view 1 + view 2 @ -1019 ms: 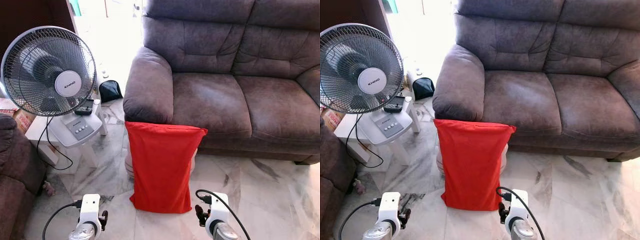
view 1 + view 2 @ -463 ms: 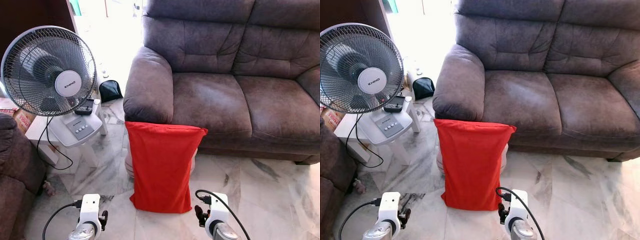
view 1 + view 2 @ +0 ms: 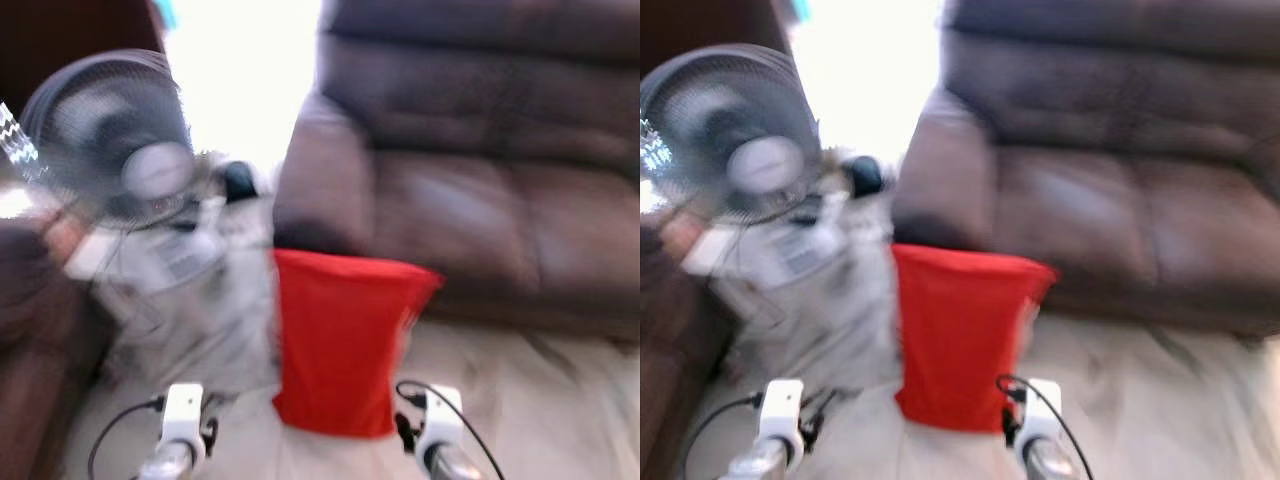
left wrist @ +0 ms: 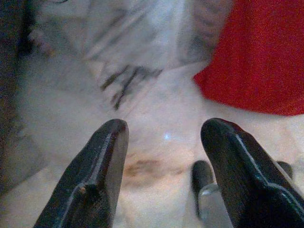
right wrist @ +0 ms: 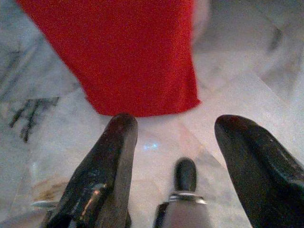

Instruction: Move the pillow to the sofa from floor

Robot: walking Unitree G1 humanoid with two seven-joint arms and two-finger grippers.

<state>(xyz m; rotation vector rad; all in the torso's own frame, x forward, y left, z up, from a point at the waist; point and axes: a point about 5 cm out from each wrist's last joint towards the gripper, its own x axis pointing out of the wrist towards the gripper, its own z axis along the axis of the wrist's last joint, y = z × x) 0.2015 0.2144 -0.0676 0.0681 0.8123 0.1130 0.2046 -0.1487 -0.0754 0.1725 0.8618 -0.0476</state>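
I'm approaching the pillow (image 3: 340, 345) propped against the sofa (image 3: 470, 190); my 2 hands, left (image 4: 164, 156) and right (image 5: 175, 152), are spread and empty; next, reach and grip it.

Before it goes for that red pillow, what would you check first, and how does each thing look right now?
1. Pillow found, standing on the floor against the sofa: ok.
2. Left end effector open, nothing between its fingers: ok.
3. Right end effector open, pointing at the pillow's lower edge: ok.
4. Either end effector touching the pillow: not ok; bare floor lies between both and the pillow.
5. Head pictures sharp enough to aim by: not ok; both are blurred.
6. Sofa seat free for the pillow: cannot tell for certain through the blur, though nothing stands out on it.
7. Fan on the left well clear of the arms' path: cannot tell.
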